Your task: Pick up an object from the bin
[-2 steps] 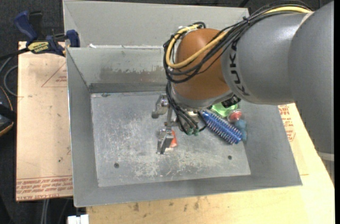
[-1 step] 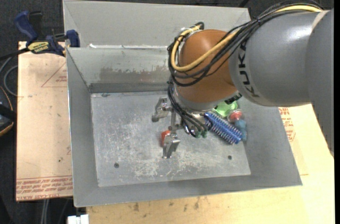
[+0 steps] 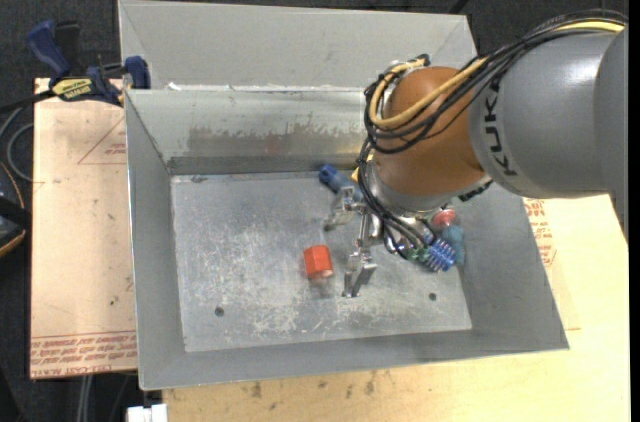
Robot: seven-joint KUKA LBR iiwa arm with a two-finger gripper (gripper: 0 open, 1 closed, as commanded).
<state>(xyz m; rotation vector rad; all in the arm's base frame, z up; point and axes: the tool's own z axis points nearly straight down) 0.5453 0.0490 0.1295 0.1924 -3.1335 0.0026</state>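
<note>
The claw (image 3: 352,243) hangs low over the bin (image 3: 250,310) floor, fingers spread with nothing between them. A small red block (image 3: 317,262) lies just beside it, on the side away from the arm and outside the fingers. To grasp it, the claw would likely have to shift that way. From the block, a blue piece (image 3: 328,176) lies toward the back wall, and blue-green bits (image 3: 437,254) lie under the wrist.
</note>
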